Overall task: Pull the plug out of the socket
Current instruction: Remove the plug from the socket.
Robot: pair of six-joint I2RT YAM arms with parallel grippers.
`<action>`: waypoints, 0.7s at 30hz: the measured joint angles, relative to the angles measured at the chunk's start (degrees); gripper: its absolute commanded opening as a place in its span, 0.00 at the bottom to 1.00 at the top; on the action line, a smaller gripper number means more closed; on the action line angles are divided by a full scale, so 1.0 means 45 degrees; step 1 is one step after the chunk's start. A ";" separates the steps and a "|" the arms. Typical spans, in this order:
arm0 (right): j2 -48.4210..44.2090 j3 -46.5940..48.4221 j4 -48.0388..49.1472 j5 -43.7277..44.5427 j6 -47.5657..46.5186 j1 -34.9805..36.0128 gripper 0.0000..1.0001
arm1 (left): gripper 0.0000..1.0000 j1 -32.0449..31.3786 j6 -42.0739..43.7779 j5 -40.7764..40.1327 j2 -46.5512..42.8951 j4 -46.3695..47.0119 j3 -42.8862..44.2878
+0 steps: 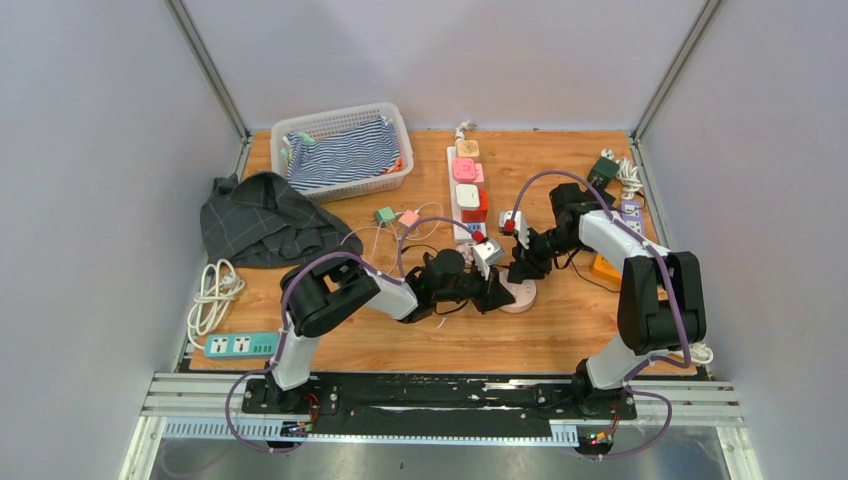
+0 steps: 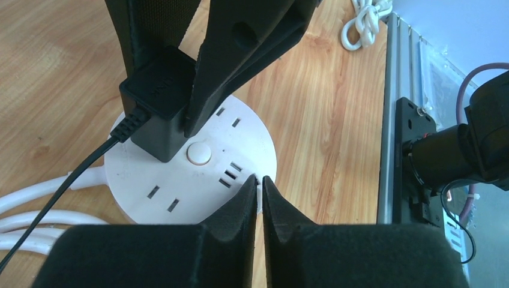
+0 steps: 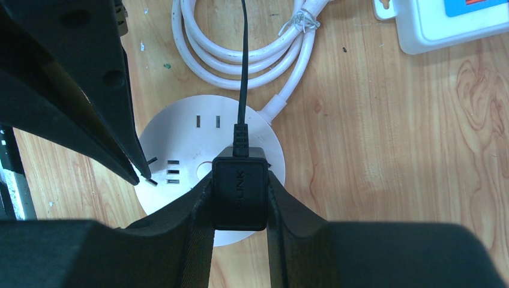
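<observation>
Plug (image 3: 240, 207), black and boxy, stands upright in the round white socket (image 3: 180, 135) on the counter (image 3: 390, 156). The right pincer (image 3: 240, 180) clamps its two flanks, so the pull goes straight up. The left pincer (image 2: 262, 187), closed and empty, rests its tips on the socket's edge.

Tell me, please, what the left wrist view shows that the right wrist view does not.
Only the left wrist view: a knotted white cable bundle and a grey metal rail. Only the right wrist view: a blue-labelled white power strip's corner and the tie binding a coiled white cord. Both: the round white socket, with the black square plug clamped by the right end effector and the left end effector shut at its rim.
</observation>
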 measured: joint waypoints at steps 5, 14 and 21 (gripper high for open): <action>0.0000 0.0000 -0.0034 0.0000 -0.0053 0.0000 0.00 | 0.10 -0.0039 0.0175 -0.0044 0.0034 -0.0403 0.0073; 0.0000 0.0000 -0.0155 -0.0024 -0.0423 0.0000 0.00 | 0.10 -0.0044 0.0287 -0.0107 0.0112 -0.0670 0.0282; -0.0068 -0.0053 -0.0233 -0.0078 -0.0899 0.0005 0.00 | 0.10 -0.0044 0.0403 -0.0136 0.0131 -0.0714 0.0287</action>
